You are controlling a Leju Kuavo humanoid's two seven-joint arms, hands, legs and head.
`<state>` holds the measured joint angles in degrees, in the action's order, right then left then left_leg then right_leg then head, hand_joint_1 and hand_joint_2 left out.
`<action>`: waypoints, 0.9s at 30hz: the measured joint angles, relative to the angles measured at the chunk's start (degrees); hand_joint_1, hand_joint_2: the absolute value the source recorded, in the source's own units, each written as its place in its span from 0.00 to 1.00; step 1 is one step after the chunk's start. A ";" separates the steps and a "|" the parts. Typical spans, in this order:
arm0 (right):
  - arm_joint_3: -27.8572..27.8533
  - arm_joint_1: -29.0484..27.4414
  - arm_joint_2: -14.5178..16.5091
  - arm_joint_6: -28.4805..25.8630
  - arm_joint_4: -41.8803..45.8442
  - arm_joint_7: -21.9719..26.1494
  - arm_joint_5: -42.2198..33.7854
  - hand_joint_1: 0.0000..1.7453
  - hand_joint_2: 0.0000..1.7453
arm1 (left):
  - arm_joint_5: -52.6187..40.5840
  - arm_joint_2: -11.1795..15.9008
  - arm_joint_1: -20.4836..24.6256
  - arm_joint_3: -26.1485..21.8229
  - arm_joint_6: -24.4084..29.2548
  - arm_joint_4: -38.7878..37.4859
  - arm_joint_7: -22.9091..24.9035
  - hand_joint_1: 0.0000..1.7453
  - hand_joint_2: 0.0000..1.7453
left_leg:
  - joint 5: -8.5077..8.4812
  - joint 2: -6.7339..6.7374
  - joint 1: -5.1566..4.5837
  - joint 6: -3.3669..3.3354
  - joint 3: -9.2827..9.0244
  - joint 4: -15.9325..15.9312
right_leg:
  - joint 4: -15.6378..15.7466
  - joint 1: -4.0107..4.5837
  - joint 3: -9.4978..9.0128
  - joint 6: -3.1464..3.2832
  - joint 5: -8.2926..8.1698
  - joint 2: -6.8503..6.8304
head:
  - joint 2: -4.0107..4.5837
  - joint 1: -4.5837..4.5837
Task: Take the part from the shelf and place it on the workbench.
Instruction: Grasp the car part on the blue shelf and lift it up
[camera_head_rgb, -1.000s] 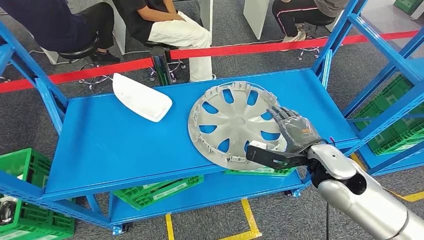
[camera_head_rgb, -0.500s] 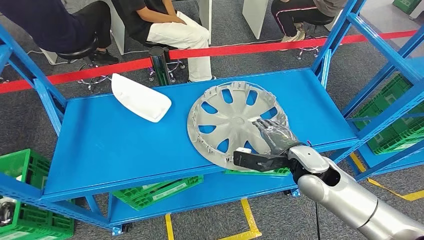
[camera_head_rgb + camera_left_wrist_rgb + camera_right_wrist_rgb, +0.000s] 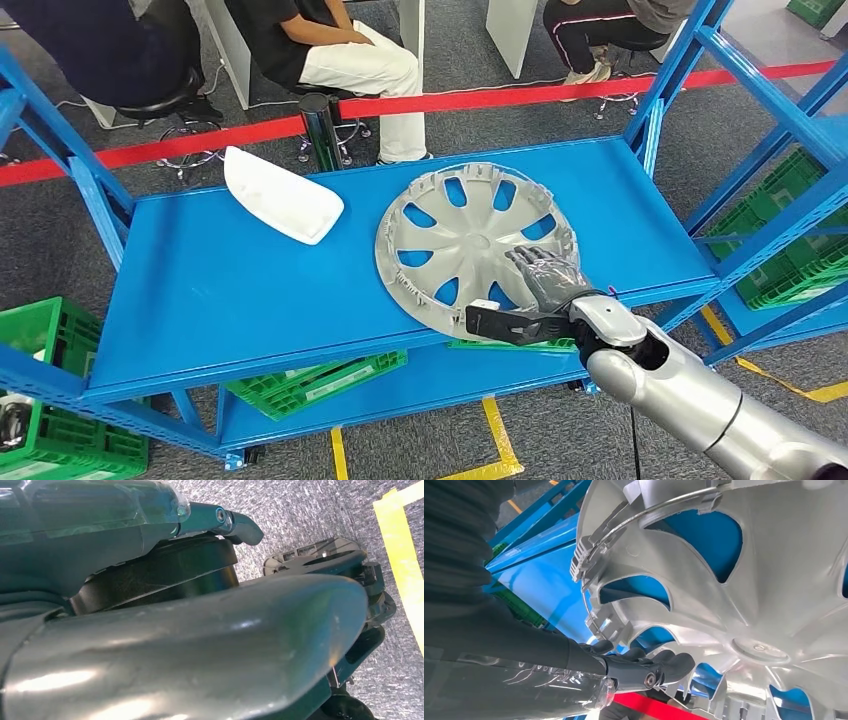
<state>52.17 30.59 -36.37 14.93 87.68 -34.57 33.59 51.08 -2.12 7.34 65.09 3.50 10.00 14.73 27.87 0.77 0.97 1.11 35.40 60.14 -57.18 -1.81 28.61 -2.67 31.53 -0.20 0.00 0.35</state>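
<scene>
A silver wheel cover lies flat on the blue shelf, right of the middle and close to the front edge. My right hand rests on its near rim, fingers spread over the spokes and thumb above the cover beside them. In the right wrist view the dark fingers curl onto the wheel cover between two openings. My left hand hangs over grey floor, holding nothing, with a finger stretched out.
A white curved part lies at the shelf's back left. Blue shelf posts rise at the right. Green crates sit on the lower level and beside the rack. Behind a red barrier tape, people sit on stools.
My right hand has come down at the wheel cover's front rim. The wheel cover has stayed in place.
</scene>
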 joint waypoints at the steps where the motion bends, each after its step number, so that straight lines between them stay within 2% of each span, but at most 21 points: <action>1: 0.10 0.08 0.00 -0.11 -0.12 -0.03 -0.02 0.00 1.00 | -0.01 0.00 0.00 0.00 0.00 -0.01 -0.01 0.00 0.00 | 0.00 -0.02 0.00 0.00 0.00 0.00 | 0.00 0.00 0.00 0.00 0.00 0.00 | 0.00 0.00; 4: 0.26 0.29 0.00 -0.55 -0.52 -0.15 -0.12 0.00 1.00 | -0.06 0.00 0.01 0.07 0.00 0.00 -0.02 0.00 0.00 | 0.00 -0.09 0.00 0.00 0.01 0.00 | 0.00 0.00 0.00 0.00 0.00 -0.01 | 0.00 0.00; 5: 0.28 0.33 0.00 -0.65 -0.66 -0.19 -0.15 0.03 1.00 | -0.07 0.00 0.01 0.09 0.00 0.01 -0.03 0.00 0.00 | 0.00 -0.11 0.00 0.00 0.01 0.00 | 0.00 0.00 -0.01 0.00 0.00 -0.02 | 0.00 0.00; 8: 0.32 0.36 0.01 -0.78 -1.04 -0.26 -0.27 0.78 1.00 | -0.07 0.00 0.01 0.11 0.00 0.01 -0.07 0.00 0.00 | 0.00 -0.15 0.00 0.00 0.01 0.00 | 0.00 0.00 -0.01 0.00 0.00 -0.04 | 0.00 -0.01; 9: 0.33 0.36 0.02 -0.79 -1.17 -0.26 -0.38 1.00 1.00 | -0.07 0.00 0.01 0.11 0.00 0.01 -0.09 0.00 0.00 | 0.00 -0.16 0.00 0.00 0.01 0.00 | 0.00 0.00 -0.01 0.00 0.00 -0.05 | 0.00 -0.01; 27: 0.64 -0.87 -0.19 -1.31 -2.52 -0.68 -7.12 1.00 1.00 | 0.19 0.02 0.07 0.52 -0.02 0.01 -0.11 0.00 0.00 | -0.02 -0.69 0.01 -0.01 0.00 0.01 | 0.02 -0.01 -0.09 -0.03 0.05 -0.40 | 0.00 -0.01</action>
<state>52.81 29.71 -36.56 13.62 85.15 -35.24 26.46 51.27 -2.10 7.41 65.61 3.48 10.01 14.61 27.85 0.07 0.98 1.10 35.41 60.15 -57.16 -1.82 28.52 -2.70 31.57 -0.60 0.00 0.34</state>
